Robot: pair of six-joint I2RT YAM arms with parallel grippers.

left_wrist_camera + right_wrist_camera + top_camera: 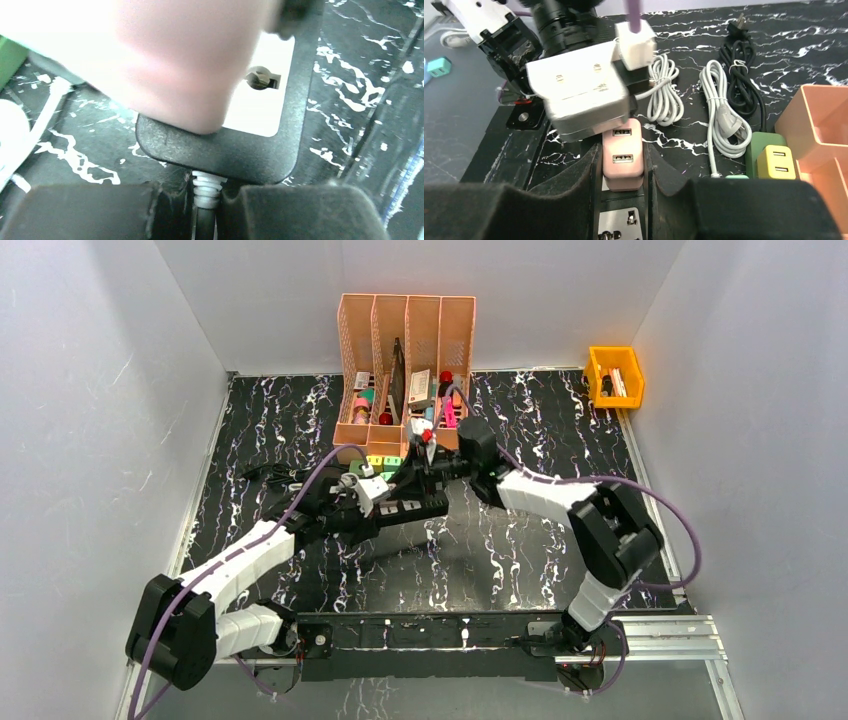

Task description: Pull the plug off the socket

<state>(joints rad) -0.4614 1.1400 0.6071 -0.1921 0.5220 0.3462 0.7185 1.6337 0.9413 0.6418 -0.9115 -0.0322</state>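
Right tool (623,169) clamps narrow on the pink plug (623,147); left tool (207,212) pinches the cord (206,187) at six o'clock. I'd say the plug still sits in the power strip (260,150), so the pull is not yet done.

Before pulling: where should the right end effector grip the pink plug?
Grip the pink plug by its two flat long sides, coming nearly level from the side; it stands proud of the power strip, and the right end effector straddles those faces.
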